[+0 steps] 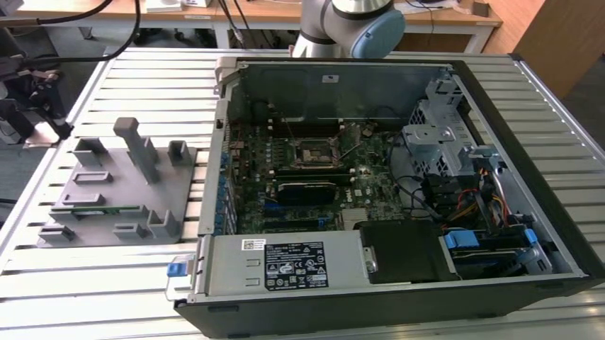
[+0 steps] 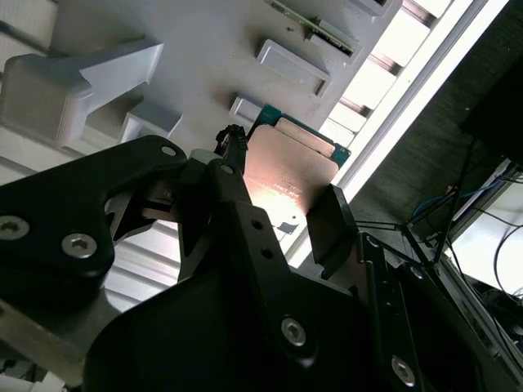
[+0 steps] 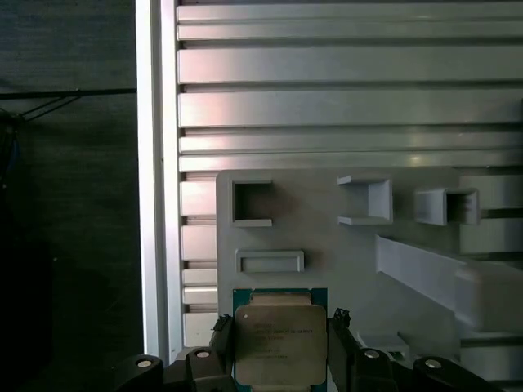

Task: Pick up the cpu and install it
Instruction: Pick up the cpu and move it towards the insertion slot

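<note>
Slatted metal table (image 1: 142, 85), grey holder (image 1: 106, 193) with upright blocks on it, open case (image 1: 331, 95) just beside, green motherboard (image 1: 369, 180) inside, square socket (image 1: 315, 152), silver power supply (image 1: 283, 263)

In both wrist views the claw (image 3: 280, 322) (image 2: 282, 192) is clamped on the cpu (image 3: 280, 343), one black finger (image 2: 237, 204) pressed against each of two opposite edges, with bolted black finger mounts showing behind them. In the exterior view a silvery arm (image 1: 326, 25) segment stands upright, its joint capped in pale blue.
</note>
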Robot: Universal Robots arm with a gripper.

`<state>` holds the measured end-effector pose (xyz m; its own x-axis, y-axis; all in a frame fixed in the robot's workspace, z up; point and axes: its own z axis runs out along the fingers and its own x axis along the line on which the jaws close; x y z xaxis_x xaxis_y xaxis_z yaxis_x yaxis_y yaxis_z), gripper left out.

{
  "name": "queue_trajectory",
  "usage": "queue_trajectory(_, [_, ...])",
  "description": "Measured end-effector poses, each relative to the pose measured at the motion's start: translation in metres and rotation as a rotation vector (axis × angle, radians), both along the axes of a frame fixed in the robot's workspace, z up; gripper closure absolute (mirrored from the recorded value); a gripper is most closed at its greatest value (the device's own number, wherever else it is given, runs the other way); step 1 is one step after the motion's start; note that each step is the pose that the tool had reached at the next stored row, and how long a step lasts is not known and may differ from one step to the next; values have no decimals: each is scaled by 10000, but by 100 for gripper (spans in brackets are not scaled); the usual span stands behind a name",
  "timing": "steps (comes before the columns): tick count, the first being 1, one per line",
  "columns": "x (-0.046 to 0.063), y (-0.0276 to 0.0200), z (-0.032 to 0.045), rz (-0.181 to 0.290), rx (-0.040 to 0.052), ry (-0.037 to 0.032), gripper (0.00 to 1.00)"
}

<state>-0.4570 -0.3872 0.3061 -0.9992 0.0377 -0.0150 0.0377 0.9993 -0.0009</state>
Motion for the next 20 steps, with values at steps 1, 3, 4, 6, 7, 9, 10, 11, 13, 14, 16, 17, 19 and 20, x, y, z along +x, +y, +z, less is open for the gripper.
queue_trajectory(1, [0, 1, 5, 0, 0, 0, 46])
queue_trajectory(3, [0, 3, 17, 0, 0, 1, 46])
queue_trajectory(4, [0, 5, 21, 0, 0, 0, 46])
queue_trajectory(6, [0, 6, 33, 1, 0, 1, 46])
queue_trajectory(7, [0, 11, 37, 2, 1, -1, 46])
queue_trajectory(9, [0, 21, 37, 76, 0, -1, 46])
queue_trajectory(10, [0, 22, 37, 141, 0, -1, 46])
queue_trajectory(11, [0, 24, 37, 214, 0, -1, 46])
queue_trajectory(13, [0, 27, 41, 289, -3, 2, 46])
queue_trajectory(14, [0, 27, 46, 304, -4, 3, 46])
queue_trajectory(16, [0, 28, 62, 321, -3, 0, 46])
queue_trajectory(17, [0, 29, 75, 324, -3, 0, 46])
queue_trajectory(19, [-1, 33, 101, 328, -3, 0, 46])
queue_trajectory(20, [0, 35, 117, 331, -3, 1, 46])
